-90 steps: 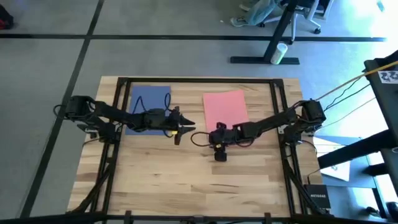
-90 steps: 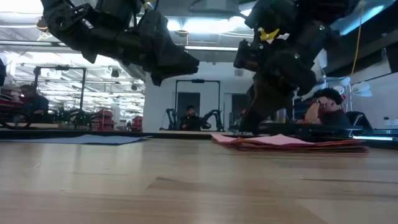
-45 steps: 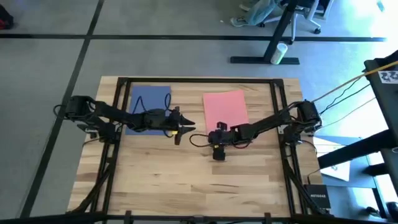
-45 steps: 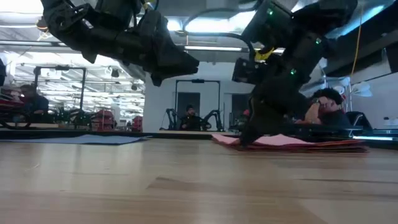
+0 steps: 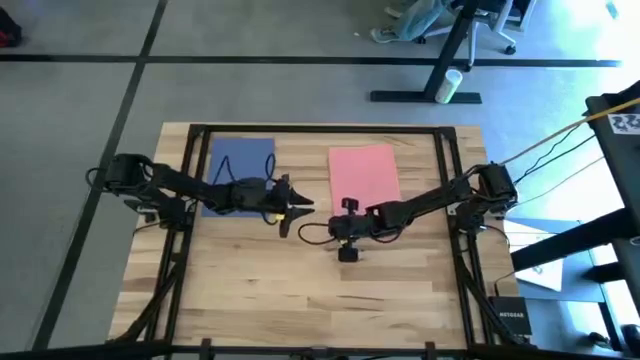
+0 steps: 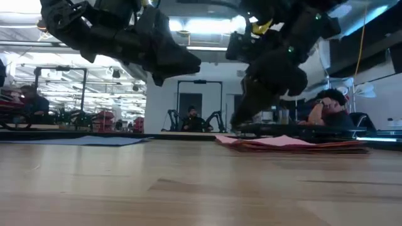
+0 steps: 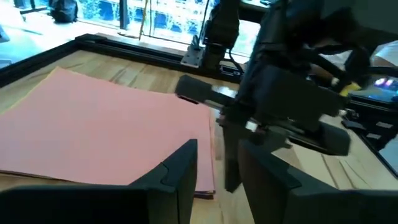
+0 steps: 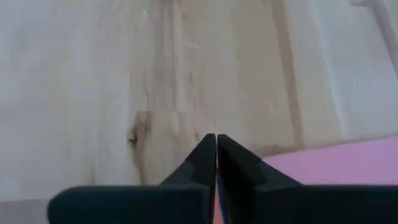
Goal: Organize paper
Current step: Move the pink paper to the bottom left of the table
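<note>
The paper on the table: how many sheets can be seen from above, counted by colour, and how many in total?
Blue paper: 1
Pink paper: 1, on top of a stack; the low view shows more sheets below it, number unclear.
Total seen from above: 2

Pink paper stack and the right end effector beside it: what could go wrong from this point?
1. The right end effector is shut with nothing between its fingers, just off the near corner of the pink paper stack. A sideways push could skew the sheets, whose edges already look uneven in the low view.
2. The left end effector hovers close by, between the blue paper and the pink stack. The two arms could collide if either moves inward.
</note>
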Robot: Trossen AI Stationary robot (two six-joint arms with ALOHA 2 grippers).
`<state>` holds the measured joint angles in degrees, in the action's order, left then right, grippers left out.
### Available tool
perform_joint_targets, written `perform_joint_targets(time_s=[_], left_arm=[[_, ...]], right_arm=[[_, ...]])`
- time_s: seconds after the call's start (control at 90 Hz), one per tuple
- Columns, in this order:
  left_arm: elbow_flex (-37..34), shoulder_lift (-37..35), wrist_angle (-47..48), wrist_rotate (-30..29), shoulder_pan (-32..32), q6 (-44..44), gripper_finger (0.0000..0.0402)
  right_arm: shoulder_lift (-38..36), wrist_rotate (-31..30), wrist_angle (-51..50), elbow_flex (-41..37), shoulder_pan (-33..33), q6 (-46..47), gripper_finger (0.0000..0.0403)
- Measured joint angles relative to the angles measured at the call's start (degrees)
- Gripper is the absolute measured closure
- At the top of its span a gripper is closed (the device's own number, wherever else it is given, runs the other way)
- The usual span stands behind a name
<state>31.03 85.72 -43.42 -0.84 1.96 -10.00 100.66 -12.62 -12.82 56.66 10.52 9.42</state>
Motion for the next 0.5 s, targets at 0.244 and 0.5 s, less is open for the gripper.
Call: perform_joint_targets(time_s=[0.244,0.5], left_arm=[[0.0,0.0,0.1,0.0,-0.2,0.1,0.0300],[0.0,0.0,0.8,0.0,-0.2,0.0,0.0300]], right_arm=[[0.2,-0.7,-1.2,0.0,0.0,4.7,0.0291],[4.5,-3.2,-2.2,0.0,0.0,6.1,0.0208]])
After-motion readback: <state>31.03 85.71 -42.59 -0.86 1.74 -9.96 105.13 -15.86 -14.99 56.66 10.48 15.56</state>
